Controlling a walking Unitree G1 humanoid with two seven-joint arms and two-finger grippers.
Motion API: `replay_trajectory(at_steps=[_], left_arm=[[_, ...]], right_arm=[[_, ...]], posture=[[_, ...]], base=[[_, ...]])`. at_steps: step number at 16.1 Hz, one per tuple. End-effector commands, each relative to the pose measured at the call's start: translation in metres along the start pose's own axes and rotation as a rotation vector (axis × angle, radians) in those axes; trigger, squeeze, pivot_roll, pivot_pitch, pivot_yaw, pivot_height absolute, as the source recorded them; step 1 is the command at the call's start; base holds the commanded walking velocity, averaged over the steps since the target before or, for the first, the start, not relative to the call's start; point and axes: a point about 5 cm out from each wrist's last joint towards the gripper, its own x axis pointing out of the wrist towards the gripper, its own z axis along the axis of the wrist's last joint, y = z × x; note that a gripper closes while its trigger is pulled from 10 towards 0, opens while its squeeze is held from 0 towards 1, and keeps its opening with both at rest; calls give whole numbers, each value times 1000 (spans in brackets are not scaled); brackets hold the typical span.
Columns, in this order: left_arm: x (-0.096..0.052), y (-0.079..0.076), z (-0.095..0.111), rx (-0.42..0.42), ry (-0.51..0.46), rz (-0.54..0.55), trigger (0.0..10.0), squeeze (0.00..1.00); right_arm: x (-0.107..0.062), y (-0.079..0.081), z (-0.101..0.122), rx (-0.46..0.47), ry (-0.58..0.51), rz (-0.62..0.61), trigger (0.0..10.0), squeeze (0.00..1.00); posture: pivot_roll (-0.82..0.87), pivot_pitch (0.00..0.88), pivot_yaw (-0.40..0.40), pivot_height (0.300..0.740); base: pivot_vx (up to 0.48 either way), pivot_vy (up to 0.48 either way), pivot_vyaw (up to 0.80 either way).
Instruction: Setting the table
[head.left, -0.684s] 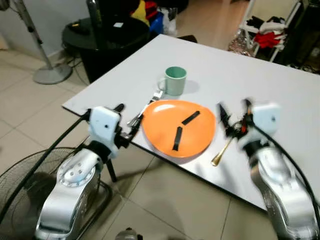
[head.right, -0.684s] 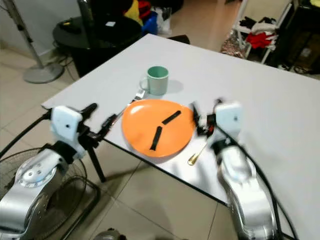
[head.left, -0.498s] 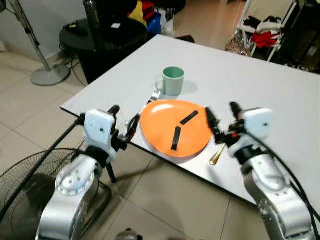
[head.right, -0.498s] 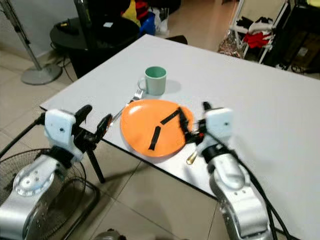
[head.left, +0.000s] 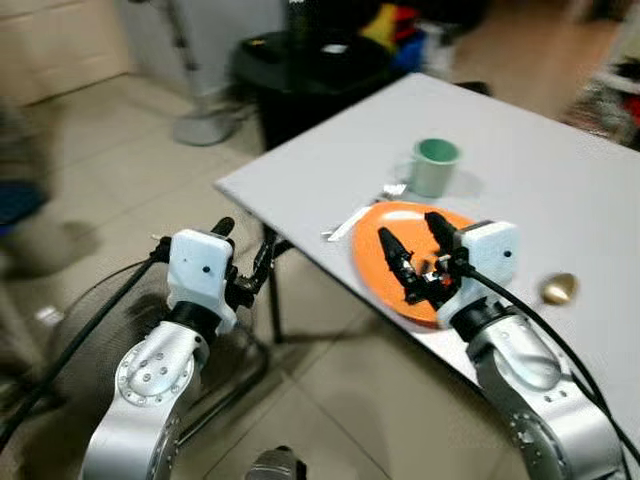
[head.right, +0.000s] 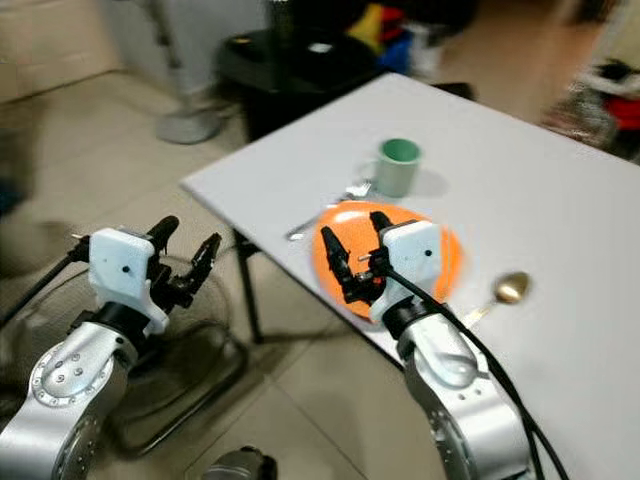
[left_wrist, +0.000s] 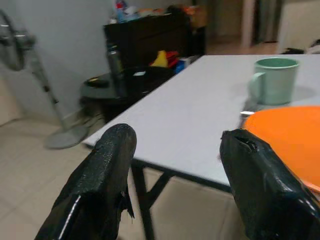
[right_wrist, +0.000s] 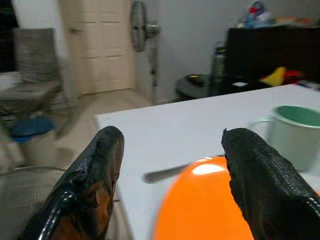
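A white table (head.left: 520, 150) stands with one corner toward the robot, its near edge running from that corner down to the right. On it, an orange plate (head.right: 445, 262) lies close to that near edge, partly hidden by the right gripper. A green mug (head.left: 432, 166) stands just beyond the plate, well in from the edges. A fork (head.left: 350, 222) lies along the plate's left side, pointing toward the mug, and a gold spoon (head.left: 557, 289) lies to the plate's right, apart from it. The right gripper (head.left: 413, 251) hovers over the plate's near-left part with its fingers spread apart and nothing between them; in the right wrist view the plate's rim (right_wrist: 210, 200) shows between the fingers and the fork handle (right_wrist: 162, 174) lies beyond it. The left gripper (head.right: 188, 252) is off the table, over the floor (head.left: 130, 170) in front of the corner, fingers also spread and holding nothing. Below the corner a black table leg (head.left: 272, 290) goes down to the tiles. A floor fan's wire guard (head.right: 190, 370) lies on the floor under the left arm. Behind the table's far-left edge sits a black round stand (head.left: 300, 70), with a fan base (head.left: 205, 128) beside it.
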Motion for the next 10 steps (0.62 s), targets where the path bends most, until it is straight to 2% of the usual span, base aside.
replay_trajectory(at_steps=[1, 5, 7, 10], left_arm=[[2, -1, -1, 5, 10, 3, 10000, 0], [10, 0, -2, 17, 22, -8, 10000, 0], [10, 9, -3, -3, 40, 46, 10000, 0], [5, 15, -4, 24, 42, 75, 10000, 0]], right_arm=[[3, 3, 5, 15, -16, -2, 10000, 0], [8, 0, 5, -22, -3, 59, 10000, 0], [3, -12, 8, 32, -7, 28, 10000, 0], [-3, -12, -1, 171, 9, -34, 10000, 0]], posture=[[126, 0, 47, 727], [140, 0, 41, 727], [147, 0, 47, 727], [151, 0, 46, 727]], base=[[0, 0, 800], [0, 0, 800], [0, 0, 800], [0, 0, 800]])
